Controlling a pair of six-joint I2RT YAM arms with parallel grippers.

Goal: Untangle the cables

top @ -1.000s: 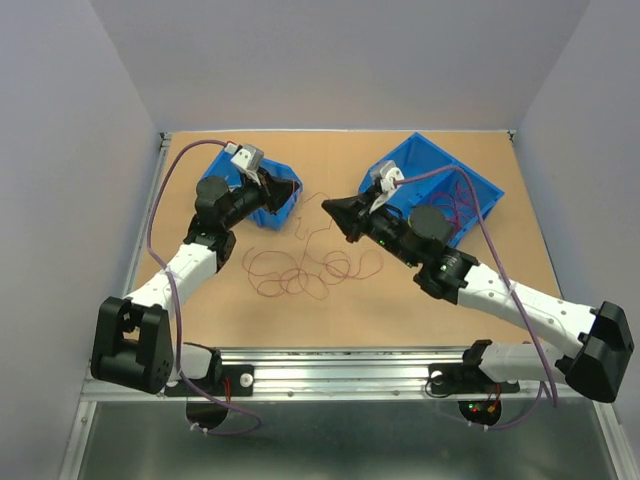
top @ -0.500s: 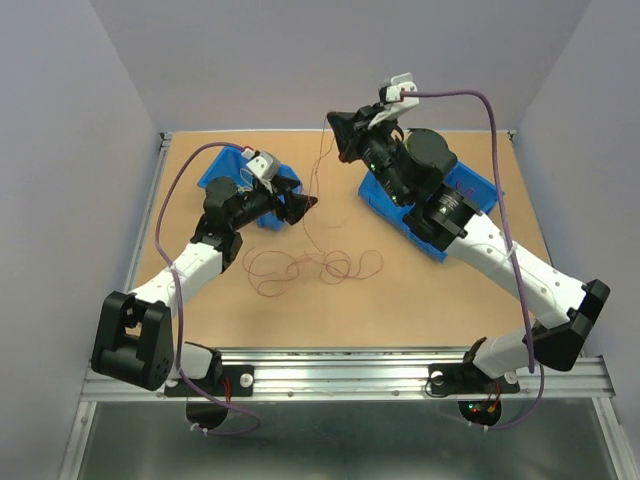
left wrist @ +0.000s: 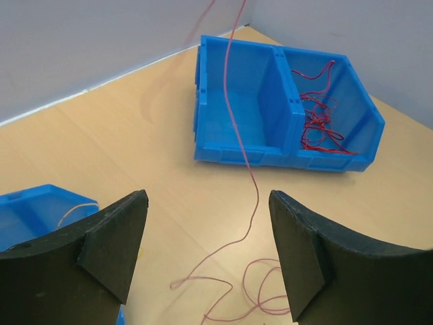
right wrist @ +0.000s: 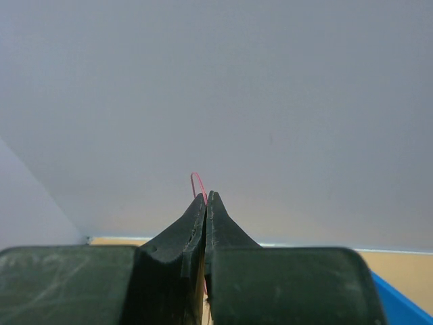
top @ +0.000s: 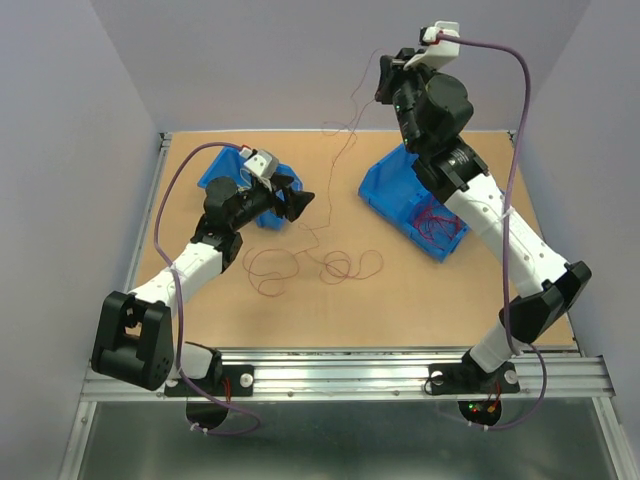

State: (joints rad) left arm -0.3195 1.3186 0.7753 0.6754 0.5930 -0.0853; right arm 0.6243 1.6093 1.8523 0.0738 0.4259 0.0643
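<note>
A loose tangle of thin dark-red cables (top: 318, 267) lies curled on the table's middle. My right gripper (top: 381, 82) is raised high over the back of the table, shut on one red cable (right wrist: 195, 180) whose small loop pokes above the fingertips. That strand (top: 338, 160) hangs down to the tangle. In the left wrist view it (left wrist: 238, 128) runs down between my fingers, touching neither. My left gripper (top: 297, 197) is open and empty, well above the table beside the small bin.
A two-compartment blue bin (top: 392, 188) sits at the right rear, with red cables (top: 436, 220) in one compartment and the other (left wrist: 237, 101) empty. A smaller blue bin (top: 218, 176) stands under my left wrist, with a yellowish wire (left wrist: 76, 210) inside it.
The right arm has swung up and back, lifting a red strand off the table. My left gripper has opened and shifted slightly right.
</note>
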